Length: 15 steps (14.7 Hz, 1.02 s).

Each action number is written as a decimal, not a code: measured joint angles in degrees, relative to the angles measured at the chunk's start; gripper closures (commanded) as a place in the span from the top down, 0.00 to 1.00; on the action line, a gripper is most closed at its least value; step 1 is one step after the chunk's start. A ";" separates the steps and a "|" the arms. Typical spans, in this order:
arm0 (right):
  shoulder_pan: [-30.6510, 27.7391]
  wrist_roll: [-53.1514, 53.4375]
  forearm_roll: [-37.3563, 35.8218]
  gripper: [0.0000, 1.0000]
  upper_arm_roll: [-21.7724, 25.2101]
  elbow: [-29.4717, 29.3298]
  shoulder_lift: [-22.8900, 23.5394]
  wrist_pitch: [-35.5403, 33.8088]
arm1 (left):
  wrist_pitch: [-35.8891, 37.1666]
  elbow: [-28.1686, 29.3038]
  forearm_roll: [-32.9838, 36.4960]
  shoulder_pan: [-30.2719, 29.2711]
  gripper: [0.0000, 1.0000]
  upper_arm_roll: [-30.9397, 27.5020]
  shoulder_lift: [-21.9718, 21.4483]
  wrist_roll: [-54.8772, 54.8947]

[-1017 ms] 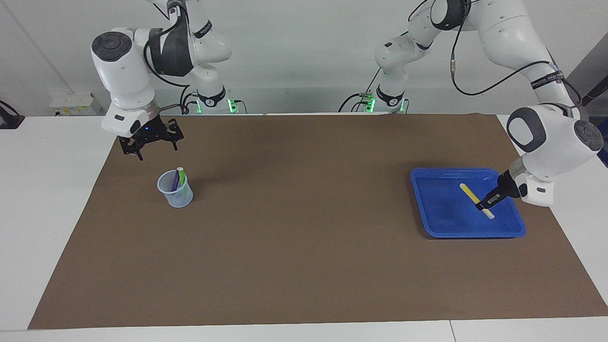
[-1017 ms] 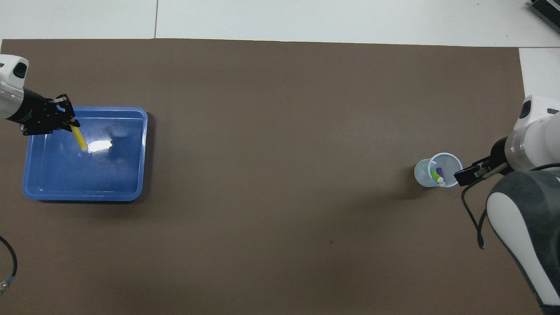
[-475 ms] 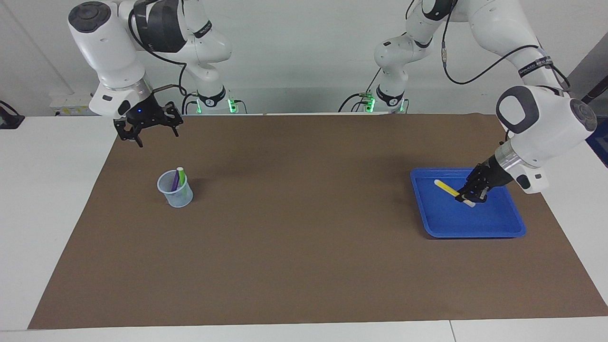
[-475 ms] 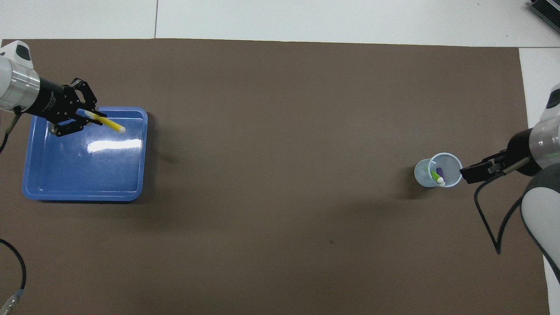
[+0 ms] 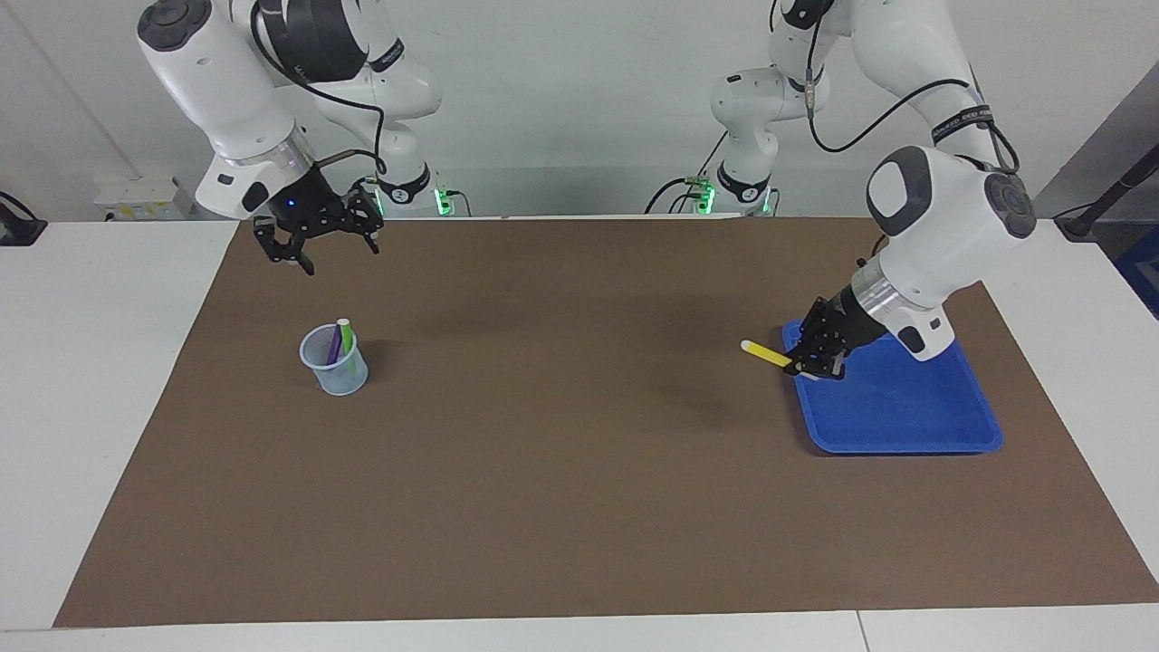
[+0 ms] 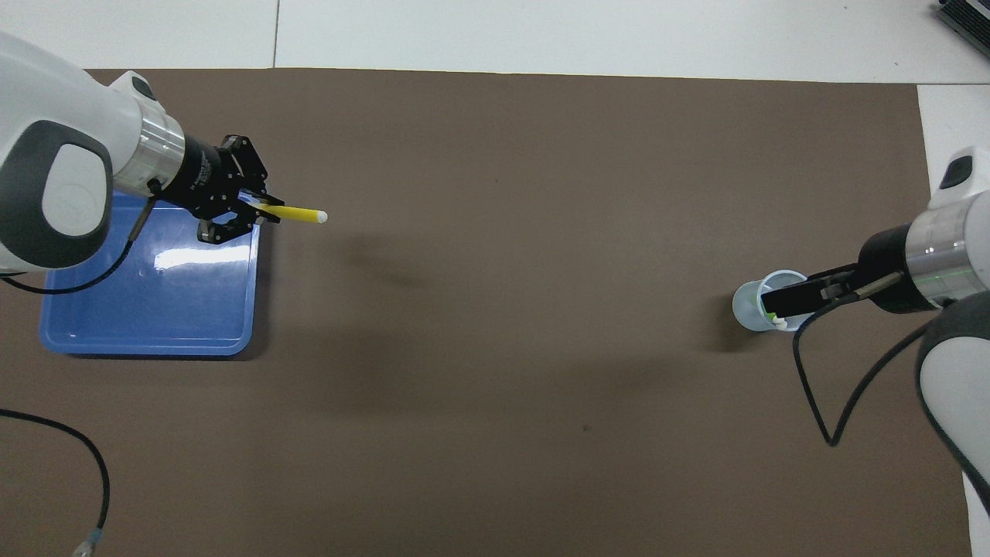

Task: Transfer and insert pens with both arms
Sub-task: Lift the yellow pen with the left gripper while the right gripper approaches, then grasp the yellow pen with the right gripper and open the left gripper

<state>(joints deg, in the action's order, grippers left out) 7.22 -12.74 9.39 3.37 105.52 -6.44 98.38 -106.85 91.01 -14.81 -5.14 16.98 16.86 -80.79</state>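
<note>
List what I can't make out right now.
- Overhead: right gripper covers the cup's mouth, hiding most of both pens inside.
- Both views: left gripper hides the yellow pen's gripped end.
- Overhead: the left arm covers part of the tray.

Left gripper point(image 5: 809, 364) clamps yellow pen point(image 5: 766, 354) in the air over blue tray point(image 5: 905, 426) edge. Right gripper point(image 5: 319, 243) spread wide, empty, above the mat. Purple pen point(image 5: 334, 344) and green pen point(image 5: 343, 336) stand in clear cup point(image 5: 336, 367)
</note>
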 measured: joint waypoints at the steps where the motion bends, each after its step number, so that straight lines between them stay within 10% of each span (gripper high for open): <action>1: 0.10 1.11 1.77 1.00 -0.53 -0.08 0.00 0.01 | 0.00 0.03 -0.55 1.33 0.00 0.02 -0.21 -2.03; 15: 3.81 5.79 18.36 1.00 -2.62 0.18 0.00 5.71 | -13.22 5.41 -16.02 20.80 0.00 0.08 -2.66 -19.44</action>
<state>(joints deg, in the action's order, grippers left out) 11.03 -6.95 27.75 0.76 105.70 -6.44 104.09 -120.07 96.41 -30.84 15.66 17.06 14.21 -100.23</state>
